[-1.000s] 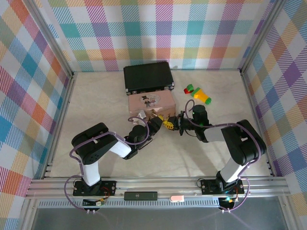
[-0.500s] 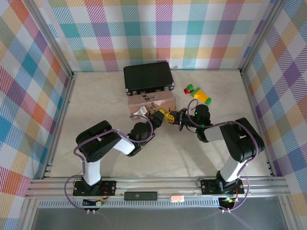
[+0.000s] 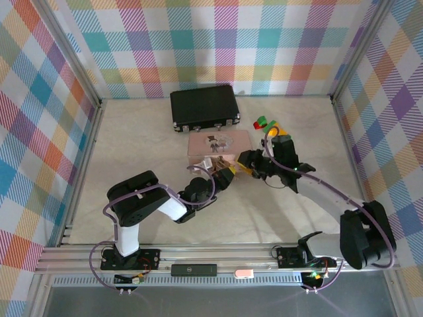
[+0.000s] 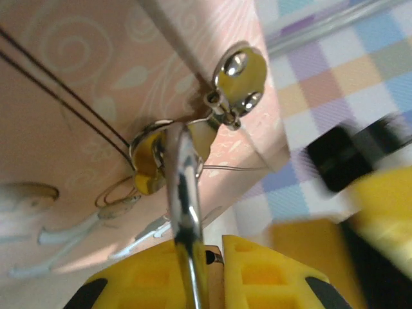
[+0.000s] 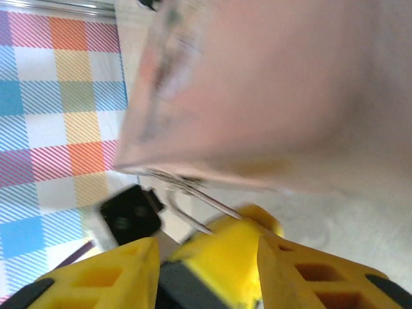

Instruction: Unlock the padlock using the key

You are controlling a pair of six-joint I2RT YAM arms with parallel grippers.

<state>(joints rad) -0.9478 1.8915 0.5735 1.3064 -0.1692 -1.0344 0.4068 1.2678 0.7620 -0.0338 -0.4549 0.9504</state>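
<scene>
In the left wrist view the padlock's silvery shackle (image 4: 183, 187) runs from the pink tin's (image 4: 77, 77) brass hasp loop (image 4: 149, 168) down between my yellow fingers (image 4: 270, 273). A sliver of the brass padlock body (image 4: 217, 283) sits pinched there, so my left gripper (image 4: 215, 261) is shut on the padlock. From above, the left gripper (image 3: 227, 173) is at the tin's (image 3: 219, 144) front edge. My right gripper (image 3: 246, 161) sits just right of it, and its wrist view is blurred. The right gripper (image 5: 206, 257) is open, facing the left gripper's yellow finger and the shackle (image 5: 187, 209). I cannot make out the key.
A black case (image 3: 203, 105) lies behind the tin. Green, red and yellow toy blocks (image 3: 271, 127) lie to the tin's right, close to the right arm's wrist. Plaid walls enclose the table (image 3: 132, 145) on three sides.
The right gripper has gone from shut to open and its arm has stretched out further. The tin and both grippers have shifted a little to the right.
</scene>
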